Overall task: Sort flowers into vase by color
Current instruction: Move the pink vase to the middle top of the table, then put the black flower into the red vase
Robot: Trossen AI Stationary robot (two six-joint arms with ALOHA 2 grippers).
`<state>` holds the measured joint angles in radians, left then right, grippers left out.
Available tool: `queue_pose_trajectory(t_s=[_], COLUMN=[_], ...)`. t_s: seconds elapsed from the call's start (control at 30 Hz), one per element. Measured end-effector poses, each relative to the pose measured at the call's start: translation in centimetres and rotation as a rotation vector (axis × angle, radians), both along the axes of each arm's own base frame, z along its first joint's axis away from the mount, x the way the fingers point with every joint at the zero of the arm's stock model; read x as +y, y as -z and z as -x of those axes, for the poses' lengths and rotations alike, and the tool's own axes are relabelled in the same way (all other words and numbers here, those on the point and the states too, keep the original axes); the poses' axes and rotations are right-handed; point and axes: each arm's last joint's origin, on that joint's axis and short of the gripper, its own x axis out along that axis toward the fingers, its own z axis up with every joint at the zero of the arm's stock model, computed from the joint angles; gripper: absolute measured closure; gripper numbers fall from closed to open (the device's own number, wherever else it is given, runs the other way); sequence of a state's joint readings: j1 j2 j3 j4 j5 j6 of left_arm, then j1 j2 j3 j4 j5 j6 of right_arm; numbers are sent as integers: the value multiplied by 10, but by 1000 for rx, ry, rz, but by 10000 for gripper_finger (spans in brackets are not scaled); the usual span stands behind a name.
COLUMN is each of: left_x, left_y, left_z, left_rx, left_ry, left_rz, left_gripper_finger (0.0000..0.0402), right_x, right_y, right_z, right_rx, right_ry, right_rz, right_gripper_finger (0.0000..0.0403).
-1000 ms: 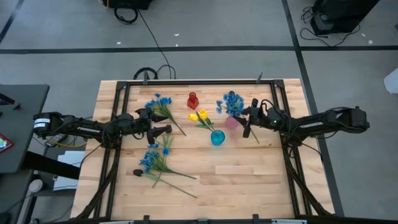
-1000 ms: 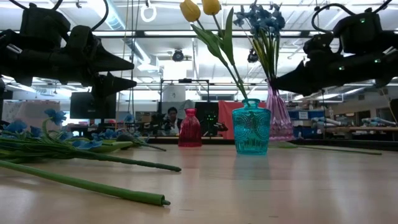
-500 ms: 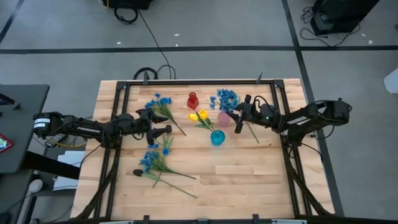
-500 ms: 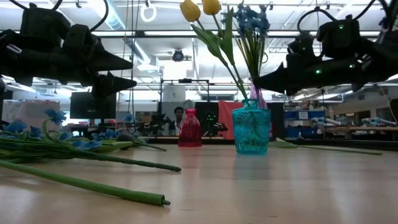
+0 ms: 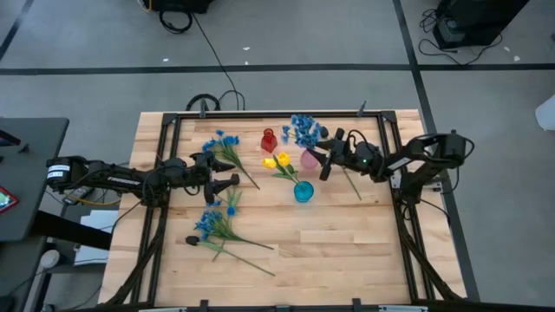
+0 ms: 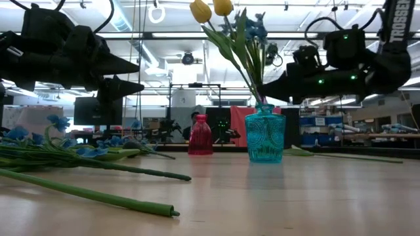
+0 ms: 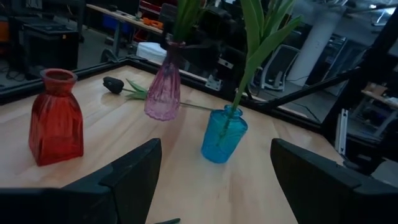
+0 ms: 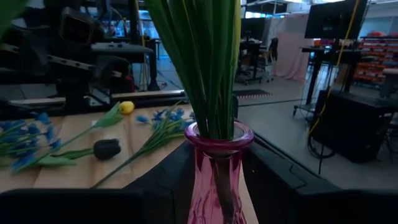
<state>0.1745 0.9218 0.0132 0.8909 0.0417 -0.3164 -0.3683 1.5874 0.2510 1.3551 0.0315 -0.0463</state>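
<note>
Between right gripper (image 5: 323, 165) fingers, pink vase (image 8: 214, 174)

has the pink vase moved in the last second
Yes. In the high view the pink vase, held by the right tool, has shifted left, closer to the red vase.

One word is showing plainly: "TROSSEN", in white capital letters, is running lengthwise down a dark upright part of the right arm (image 6: 394, 23) at the upper right corner of the low view. No other writing, number, label or sign is reading clearly in any view; the screens and shelves in the room behind the table are showing nothing that can be made out.
</note>
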Motion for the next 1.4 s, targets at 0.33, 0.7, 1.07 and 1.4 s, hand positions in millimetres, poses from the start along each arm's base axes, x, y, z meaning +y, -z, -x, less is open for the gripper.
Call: queue_pose_trajectory(t_s=[0.33, 0.7, 1.07, 1.4], left_x=[0, -1, -1, -2], left_y=[1, 3, 5, 6], left_z=[0, 0, 0, 0], left_rx=[12, 35, 57, 55], left_ry=[7, 35, 49, 76], left_rz=[-19, -15, -12, 32], left_gripper_finger=[95, 95, 95, 95], right_x=[-13, -24, -26, -20], right_y=[5, 14, 22, 28], right_z=[-23, -13, -6, 13], right_rx=[10, 48, 93, 130], right_ry=[1, 68, -38, -71], right_rz=[4, -22, -86, -157], right_gripper_finger=[261, 261, 233, 168])
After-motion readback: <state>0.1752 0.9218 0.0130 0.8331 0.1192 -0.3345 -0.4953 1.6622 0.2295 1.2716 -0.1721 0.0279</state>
